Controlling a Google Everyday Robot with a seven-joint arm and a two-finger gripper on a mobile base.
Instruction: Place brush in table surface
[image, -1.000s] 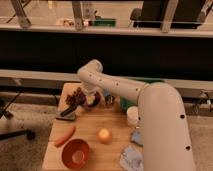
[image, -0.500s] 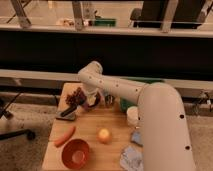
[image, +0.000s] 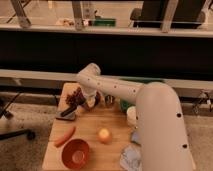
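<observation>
Table surface (image: 112, 127): gripper (image: 90, 102) low over far edge; finger state unclear.

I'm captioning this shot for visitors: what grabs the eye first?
The big white robot arm dominates, sweeping from lower right across the table surface; its end effector sits at the far side beside dark grapes. Nearer the front lie an orange bowl and a carrot.

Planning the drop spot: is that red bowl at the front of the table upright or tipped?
Upright. The red bowl rests on the table surface with its opening facing up, interior visible. The gripper works at the far end.
</observation>
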